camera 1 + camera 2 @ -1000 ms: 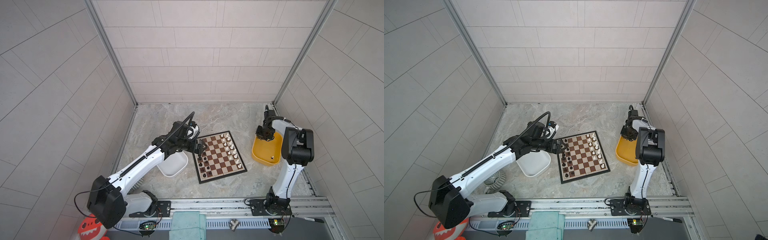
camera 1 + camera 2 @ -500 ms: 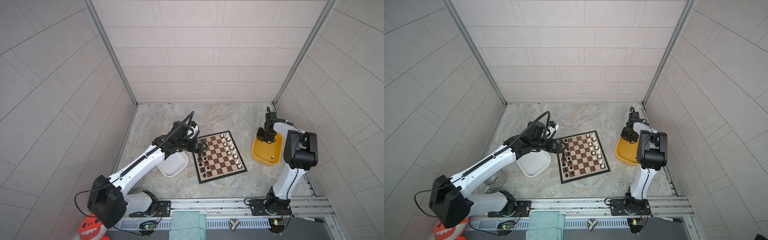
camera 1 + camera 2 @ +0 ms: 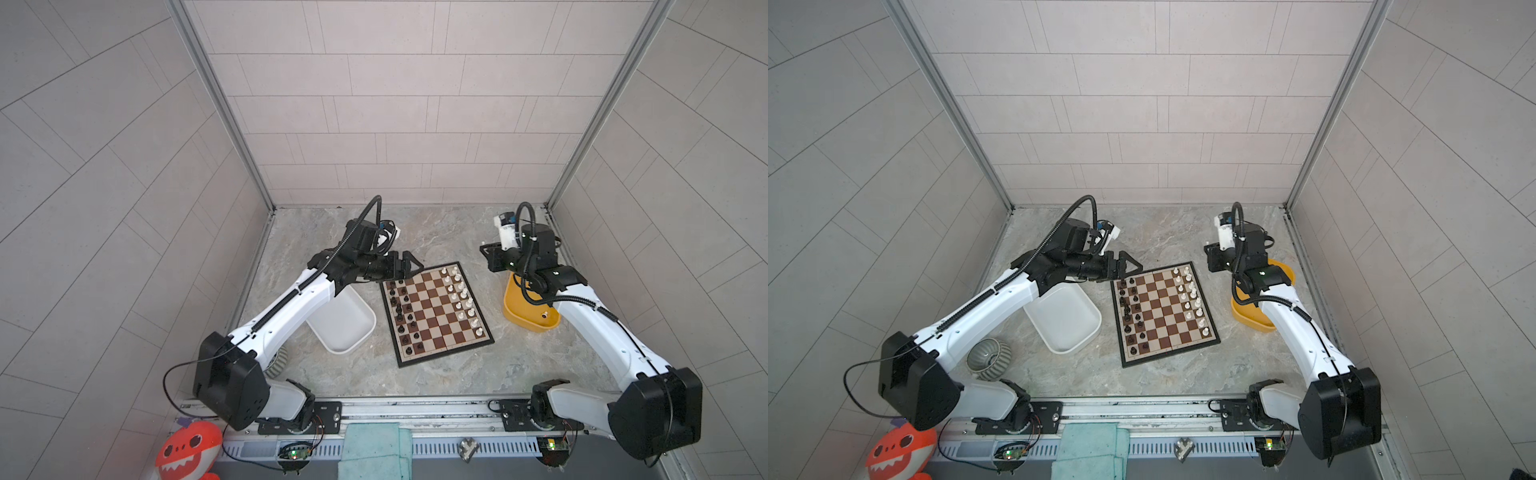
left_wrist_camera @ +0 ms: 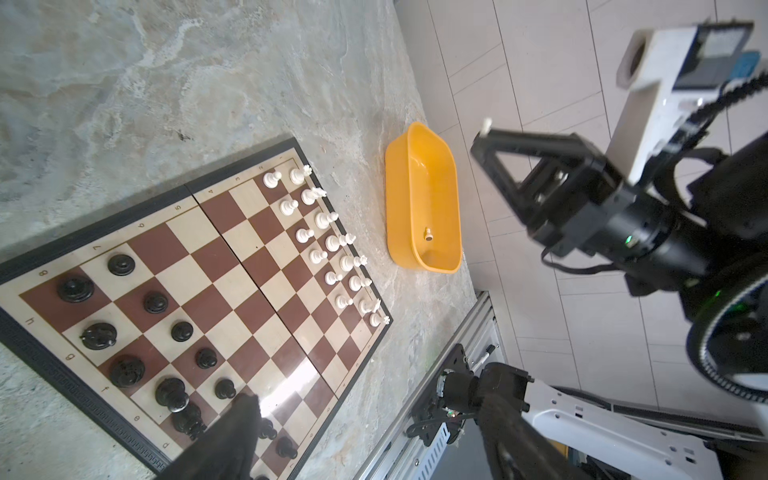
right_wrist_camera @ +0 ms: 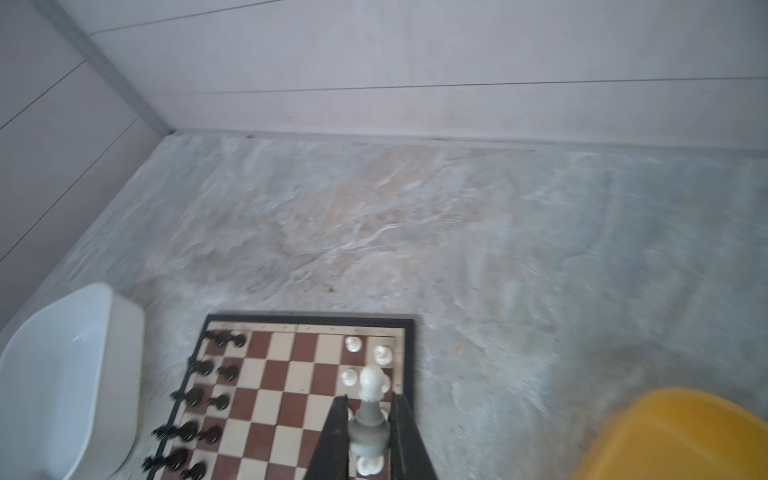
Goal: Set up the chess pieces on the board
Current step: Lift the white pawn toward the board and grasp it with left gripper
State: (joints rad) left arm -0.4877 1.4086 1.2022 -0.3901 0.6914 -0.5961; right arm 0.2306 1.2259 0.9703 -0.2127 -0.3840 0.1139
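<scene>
A white piece [image 5: 369, 422] is gripped in the right pincer [image 5: 370, 401], right of the board [image 3: 434, 311] lying mid-frame on the worktop [image 3: 440, 232]; the left pincer [image 3: 411, 269] is spread open at its upper-left corner.

Marbled grey counter [image 3: 436, 232], enclosed by tiled walls at the left, back and right, shown in both top views. The board [image 3: 434, 309] lies flat at centre frame, turned slightly askew. The white tub [image 3: 345, 328] stands just left of it, and the yellow tub [image 3: 519, 318] stands right of it, apart. A grey ribbed bowl [image 3: 988, 359] stands at lower left, near the counter's front edge.
</scene>
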